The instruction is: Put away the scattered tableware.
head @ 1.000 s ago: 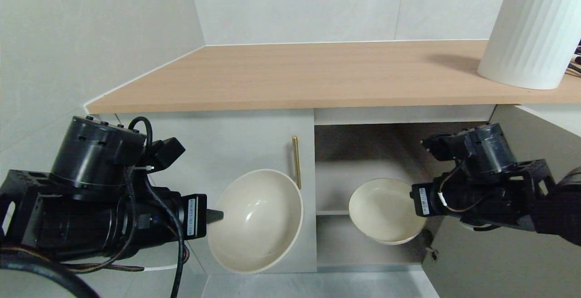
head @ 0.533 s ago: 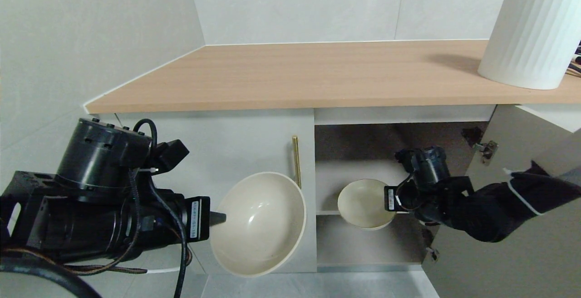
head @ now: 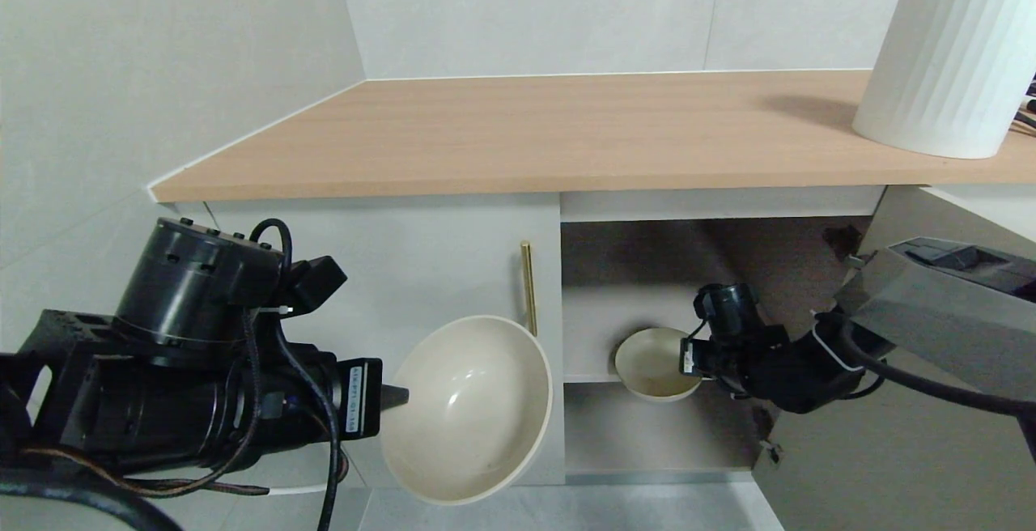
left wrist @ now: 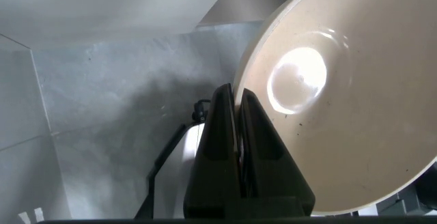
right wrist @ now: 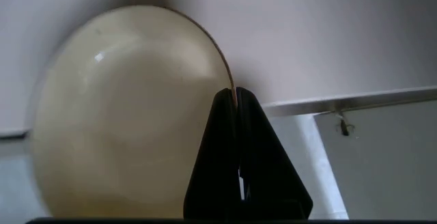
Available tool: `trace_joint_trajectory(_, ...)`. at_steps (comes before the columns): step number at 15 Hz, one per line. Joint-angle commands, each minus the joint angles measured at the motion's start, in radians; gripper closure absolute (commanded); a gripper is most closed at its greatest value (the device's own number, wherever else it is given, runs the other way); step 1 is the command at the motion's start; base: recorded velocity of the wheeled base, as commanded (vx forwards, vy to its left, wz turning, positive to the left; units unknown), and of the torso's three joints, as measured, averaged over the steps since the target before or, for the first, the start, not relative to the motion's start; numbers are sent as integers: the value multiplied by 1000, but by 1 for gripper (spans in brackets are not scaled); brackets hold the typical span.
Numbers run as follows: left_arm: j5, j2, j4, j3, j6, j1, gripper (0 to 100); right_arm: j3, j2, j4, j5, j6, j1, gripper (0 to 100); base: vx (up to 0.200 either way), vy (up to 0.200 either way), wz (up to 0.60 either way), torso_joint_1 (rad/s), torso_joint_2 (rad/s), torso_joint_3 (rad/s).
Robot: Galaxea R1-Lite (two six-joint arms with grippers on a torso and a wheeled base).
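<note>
A large cream bowl (head: 469, 409) hangs in front of the closed left cabinet door, tilted so its inside faces me. My left gripper (head: 396, 393) is shut on its rim, which shows pinched between the fingers (left wrist: 235, 108) at the edge of the large cream bowl (left wrist: 341, 108). A smaller cream bowl (head: 654, 363) is held inside the open right cabinet, at the level of the shelf (head: 587, 380). My right gripper (head: 690, 355) is shut on its rim, and the small cream bowl (right wrist: 123, 108) is clamped between closed fingers (right wrist: 235, 98).
A brass handle (head: 527, 286) runs down the closed door beside the large bowl. The wooden countertop (head: 550, 130) carries a white ribbed cylinder (head: 947, 53) at the far right. The open right door (head: 955, 215) and its hinge (head: 850, 258) flank my right arm.
My right arm has pushed forward into the open cabinet, carrying the small bowl deeper to shelf level. The left arm and its large bowl drifted slightly down and right.
</note>
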Motion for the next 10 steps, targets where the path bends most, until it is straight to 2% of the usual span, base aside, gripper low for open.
trace_joint_trajectory(1, 0, 1, 0, 0, 1, 1, 100, -25, 49, 0, -7, 0, -10, 100, 0, 0, 0, 0, 0, 0)
trace_joint_trajectory(10, 0, 11, -2, 3, 1, 0, 100, -182, 128, 14, -63, 38, -50, 100, 0, 0, 0, 0, 0, 0)
